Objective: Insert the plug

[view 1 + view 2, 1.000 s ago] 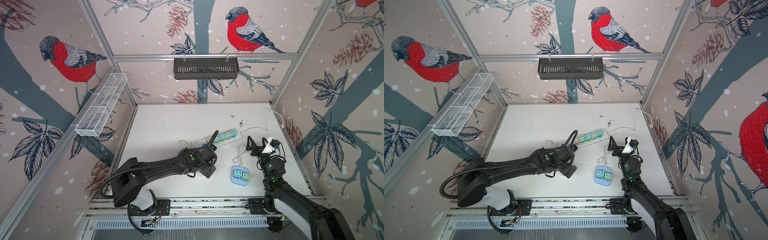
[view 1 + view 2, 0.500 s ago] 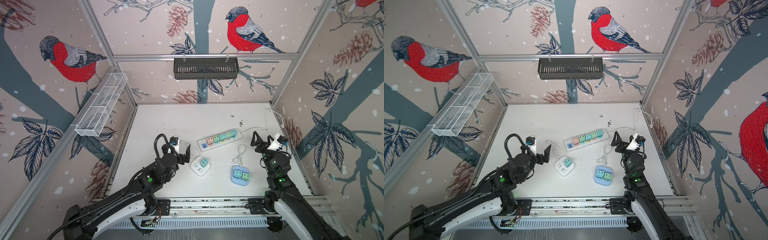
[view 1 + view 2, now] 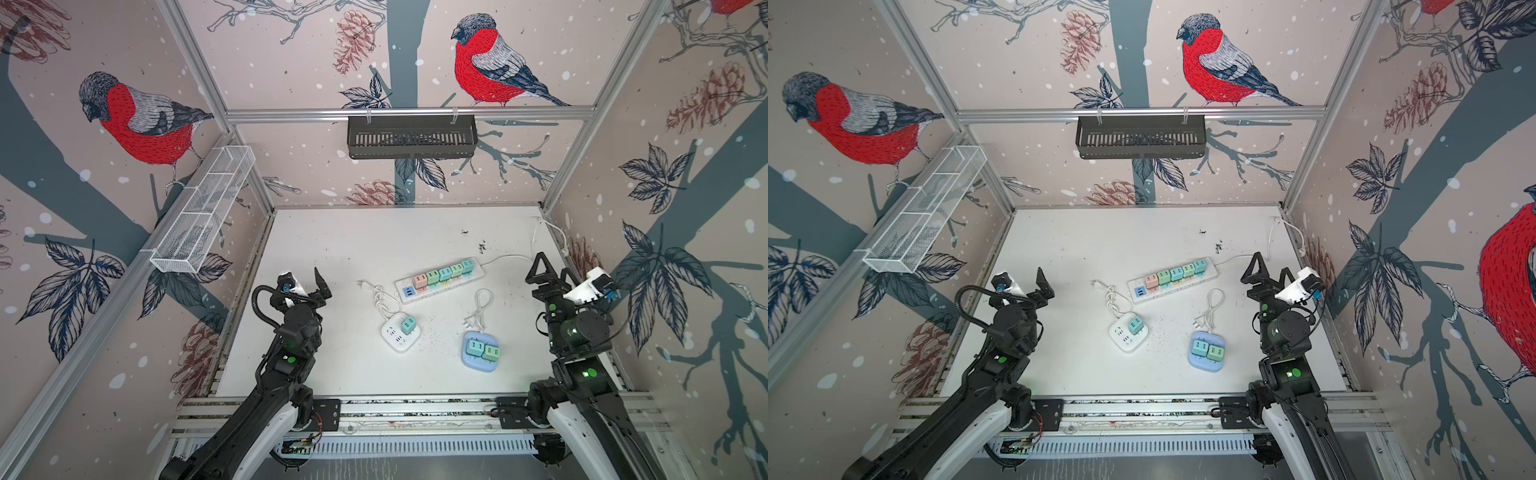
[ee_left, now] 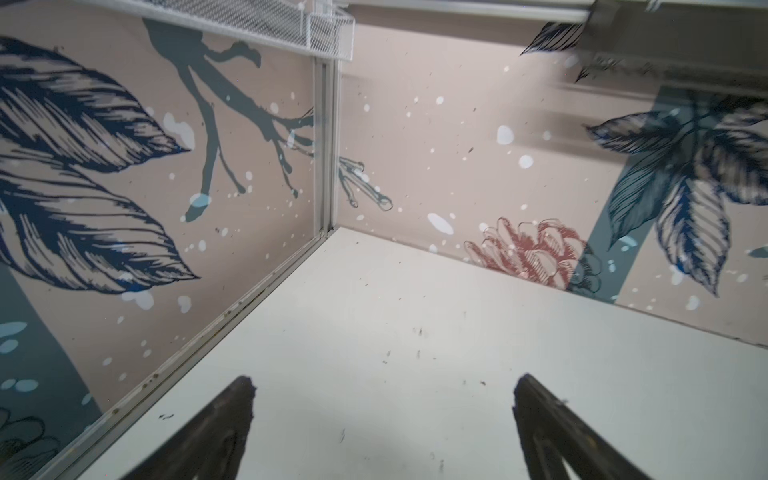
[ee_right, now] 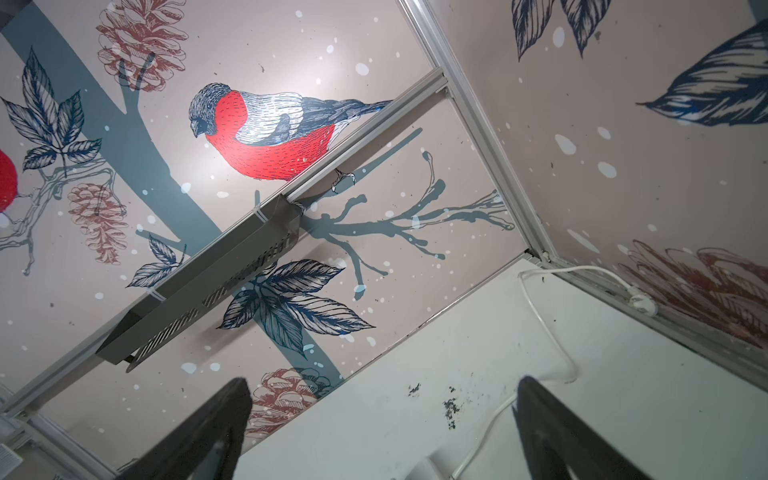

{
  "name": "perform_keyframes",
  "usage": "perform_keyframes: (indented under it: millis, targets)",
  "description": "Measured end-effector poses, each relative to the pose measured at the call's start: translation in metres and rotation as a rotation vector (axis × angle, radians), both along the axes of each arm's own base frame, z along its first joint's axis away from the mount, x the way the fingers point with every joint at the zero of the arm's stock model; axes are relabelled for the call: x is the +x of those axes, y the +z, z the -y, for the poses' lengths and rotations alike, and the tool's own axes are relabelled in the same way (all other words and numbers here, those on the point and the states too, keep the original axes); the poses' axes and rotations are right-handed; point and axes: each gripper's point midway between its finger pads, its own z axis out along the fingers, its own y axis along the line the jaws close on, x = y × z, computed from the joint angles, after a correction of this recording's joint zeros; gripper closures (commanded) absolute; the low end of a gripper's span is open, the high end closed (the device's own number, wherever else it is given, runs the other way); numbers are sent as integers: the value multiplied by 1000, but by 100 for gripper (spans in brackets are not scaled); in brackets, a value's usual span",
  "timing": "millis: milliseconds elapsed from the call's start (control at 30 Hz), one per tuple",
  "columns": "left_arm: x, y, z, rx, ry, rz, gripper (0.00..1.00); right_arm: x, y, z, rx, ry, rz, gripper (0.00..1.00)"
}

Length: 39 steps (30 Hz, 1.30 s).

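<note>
White dominates the tabletop [image 3: 353, 241], and the task's thing stands out against it. A teal plug [image 3: 408, 324] stands on the white cube socket [image 3: 392, 338], just below the middle of both top views. It looks seated, though from above I cannot tell whether its pins are fully home.

The left gripper [image 4: 384, 380] and the right gripper [image 5: 383, 381] both stand spread wide with nothing between the fingers. In the top views they sit at the left and right edges of the table, well apart from every socket.

I judge the insertion done or nearly so. If the plug still needs seating, press straight down on its top face while the other arm steadies the cube, since the light cube would slide under a slanted push.

Around it:
- A long power strip [image 3: 440, 280] lies above the cube carrying five pastel plugs in a row.
- A blue socket block [image 3: 478, 359] at lower right of centre holds two more plugs side by side.
- Each small block trails a looped white cord. The cube's two-pin end [image 3: 362, 284] lies to its upper left and the blue block's two-pin end [image 3: 468, 322] lies just above it.

These loops lie on any approach from above the cube and could snag a finger. A black slotted basket [image 3: 411, 137] and a white mesh shelf [image 3: 208, 208] hang on the walls, out of the way.
</note>
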Motion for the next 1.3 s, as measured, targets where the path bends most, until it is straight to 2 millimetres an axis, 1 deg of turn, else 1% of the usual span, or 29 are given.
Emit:
perform_keyframes:
  millis: [67, 133, 167, 233, 267, 300, 367, 433, 467, 567, 633, 733, 767, 800, 900, 1133, 1200, 1267, 1300]
  targets:
    - [5, -17, -1, 15, 0, -48, 3, 5, -7, 5, -44, -41, -30, 0]
    - [9, -29, -1, 25, -2, -80, 3, 11, -20, 8, -108, -76, -64, 0]
    - [11, -35, -1, 33, -2, -94, 4, 15, -31, 9, -149, -85, -88, 0]
    - [14, -48, -3, 44, 6, -122, 4, 21, -58, 12, -224, -110, -148, 0]
    - [16, -54, -6, 51, 15, -135, 4, 23, -76, 16, -256, -127, -189, 0]
    - [17, -59, -8, 55, 25, -147, 3, 24, -88, 20, -279, -141, -216, 0]
    - [21, -70, -18, 64, 72, -171, 3, 27, -115, 29, -314, -168, -283, 0]
    - [25, -80, -28, 69, 112, -199, 3, 30, -129, 37, -329, -189, -329, 0]
    - [32, -82, -29, 71, 112, -214, 3, 33, -132, 39, -345, -199, -343, 0]
    - [59, -73, -22, 95, 74, -207, 3, 39, -144, 43, -377, -214, -382, 0]
    - [69, -72, -17, 111, 36, -187, 3, 40, -156, 45, -400, -226, -411, 0]
    - [67, -97, -28, 118, 37, -239, 3, 43, -179, 52, -433, -249, -483, 0]
    - [67, -101, -29, 117, 32, -249, 3, 46, -183, 54, -442, -255, -502, 0]
    - [69, -99, -27, 113, 14, -240, 3, 49, -185, 55, -444, -256, -508, 0]
    - [75, -93, -12, 120, -79, -205, 3, 60, -181, 51, -468, -238, -487, 0]
    - [77, -91, -1, 125, -150, -188, 2, 85, -177, 15, -540, -47, -399, 0]
    - [79, -89, -1, 124, -153, -184, 2, 88, -187, 15, -544, -34, -404, 0]
    - [82, -86, -4, 120, -153, -177, 2, 92, -203, 22, -542, -44, -444, 0]
    - [83, -85, -4, 119, -153, -174, 2, 95, -207, 24, -541, -46, -459, 0]
